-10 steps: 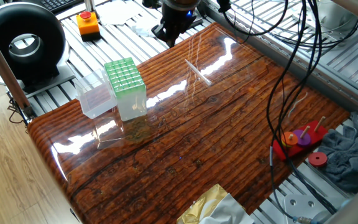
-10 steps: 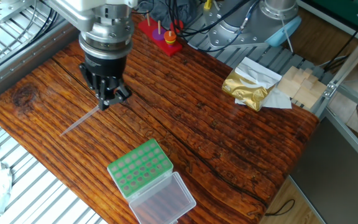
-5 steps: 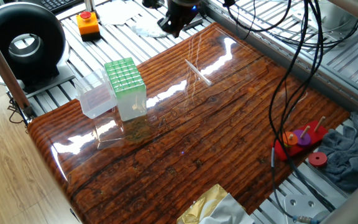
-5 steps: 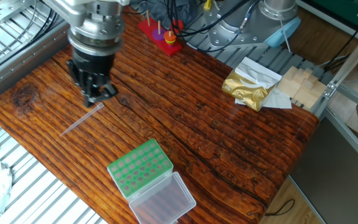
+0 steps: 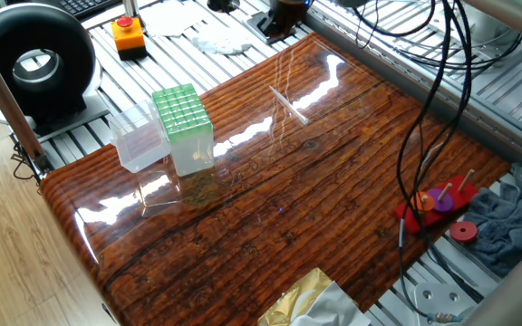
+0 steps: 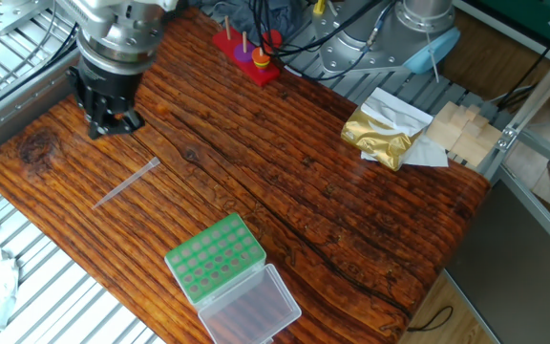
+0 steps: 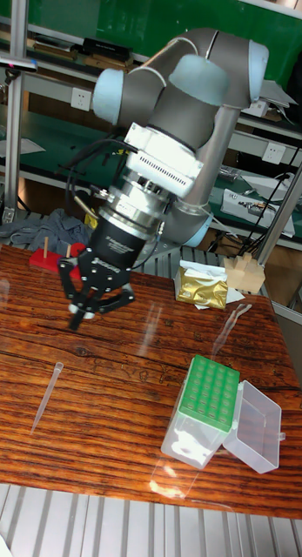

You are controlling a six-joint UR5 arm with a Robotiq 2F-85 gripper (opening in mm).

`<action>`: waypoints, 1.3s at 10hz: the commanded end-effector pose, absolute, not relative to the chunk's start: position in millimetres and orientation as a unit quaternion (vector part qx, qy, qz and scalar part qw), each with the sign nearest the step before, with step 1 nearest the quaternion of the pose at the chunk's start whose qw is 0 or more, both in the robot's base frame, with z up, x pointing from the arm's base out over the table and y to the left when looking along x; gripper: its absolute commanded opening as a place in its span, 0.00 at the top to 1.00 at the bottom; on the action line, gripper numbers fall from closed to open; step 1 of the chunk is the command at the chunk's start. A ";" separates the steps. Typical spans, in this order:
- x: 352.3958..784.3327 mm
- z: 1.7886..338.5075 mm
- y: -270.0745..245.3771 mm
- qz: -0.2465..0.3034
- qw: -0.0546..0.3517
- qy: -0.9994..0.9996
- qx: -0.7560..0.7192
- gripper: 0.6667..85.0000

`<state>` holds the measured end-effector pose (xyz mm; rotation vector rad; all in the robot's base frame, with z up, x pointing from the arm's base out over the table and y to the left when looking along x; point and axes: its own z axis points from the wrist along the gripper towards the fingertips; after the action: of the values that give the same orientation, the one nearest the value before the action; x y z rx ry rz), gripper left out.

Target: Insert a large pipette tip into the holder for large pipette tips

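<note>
The large pipette tip (image 6: 127, 183) lies flat on the wooden table, a thin clear tube, also seen as the pale tip (image 5: 288, 104) and the tip (image 7: 46, 396). The holder for large pipette tips (image 6: 216, 258) stands upright nearer the table edge, its green grid top (image 5: 179, 110) showing and its clear lid (image 7: 255, 426) hinged open beside it. My gripper (image 6: 113, 126) hovers near the far table edge, beyond the tip's wide end and apart from it. Its fingers (image 7: 78, 324) taper together, shut on nothing.
A red peg toy (image 6: 246, 53) sits at the table's far side, with a gold foil bag (image 6: 380, 134) and wooden blocks (image 6: 461, 129) to the right. Black cables (image 5: 424, 91) hang over the table. An orange button box (image 5: 128, 34) stands off the table.
The gripper has drawn away from the tip's wide end toward the far table edge. The tip and the holder have not moved.
</note>
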<state>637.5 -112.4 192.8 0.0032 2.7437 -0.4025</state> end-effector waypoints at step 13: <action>627.4 171.6 -143.6 -0.163 0.167 0.971 -0.041 1.00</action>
<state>630.4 -143.3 171.1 -0.0974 2.7540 -0.4752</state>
